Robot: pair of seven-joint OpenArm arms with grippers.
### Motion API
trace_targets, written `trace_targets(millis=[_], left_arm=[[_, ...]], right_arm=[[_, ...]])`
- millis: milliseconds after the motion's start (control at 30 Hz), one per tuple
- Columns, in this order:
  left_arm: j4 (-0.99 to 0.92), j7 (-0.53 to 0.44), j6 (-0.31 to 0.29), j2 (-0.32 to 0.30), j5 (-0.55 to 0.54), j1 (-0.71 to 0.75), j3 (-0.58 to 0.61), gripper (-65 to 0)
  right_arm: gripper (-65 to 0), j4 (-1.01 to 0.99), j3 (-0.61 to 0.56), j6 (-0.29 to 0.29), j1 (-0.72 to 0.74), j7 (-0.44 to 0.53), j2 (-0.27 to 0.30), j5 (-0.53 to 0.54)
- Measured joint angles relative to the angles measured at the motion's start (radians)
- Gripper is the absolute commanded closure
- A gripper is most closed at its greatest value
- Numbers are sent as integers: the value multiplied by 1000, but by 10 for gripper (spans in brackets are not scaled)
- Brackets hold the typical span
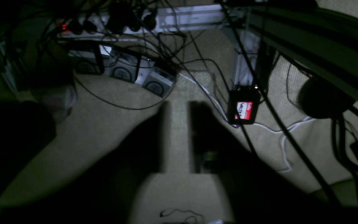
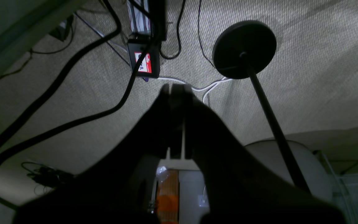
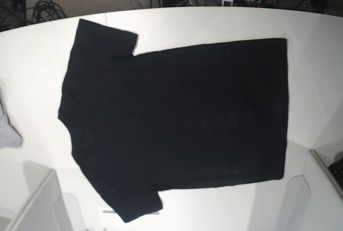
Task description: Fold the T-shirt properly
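Note:
The T-shirt (image 3: 177, 118) lies spread flat on the white table (image 3: 316, 38) in the base view, plain black side up, sleeves toward the left and hem toward the right. Neither gripper reaches over it there. In the left wrist view my left gripper (image 1: 179, 107) hangs over carpeted floor, its dark fingers (image 1: 202, 137) apart with bare carpet showing between them. The right wrist view shows my right gripper (image 2: 176, 88) also over the floor, fingers pressed together and holding nothing.
A light grey cloth (image 3: 6, 129) lies at the table's left edge. White arm parts sit at the bottom left (image 3: 37, 204) and bottom right (image 3: 321, 188) corners. On the floor are cables, a black box with a red label (image 1: 244, 109) and a round stand base (image 2: 244, 49).

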Motion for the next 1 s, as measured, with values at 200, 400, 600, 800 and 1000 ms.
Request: trace_targets(millis=[200, 400, 600, 800, 1000], left_arm=[[53, 0, -1, 2, -3, 43, 4, -285], [99, -4, -1, 2, -2, 80, 2, 0], [103, -3, -1, 2, -3, 81, 2, 0], [114, -24, -1, 2, -3, 101, 5, 0], [116, -74, -1, 0, 1, 134, 10, 0]], right_arm=[[0, 0, 0, 0, 2, 1, 0, 0], [0, 0, -3, 0, 1, 4, 3, 0], [0, 0, -3, 0, 1, 4, 9, -1], [0, 7, -3, 0, -1, 2, 9, -1], [0, 181, -3, -1, -97, 0, 9, -3]])
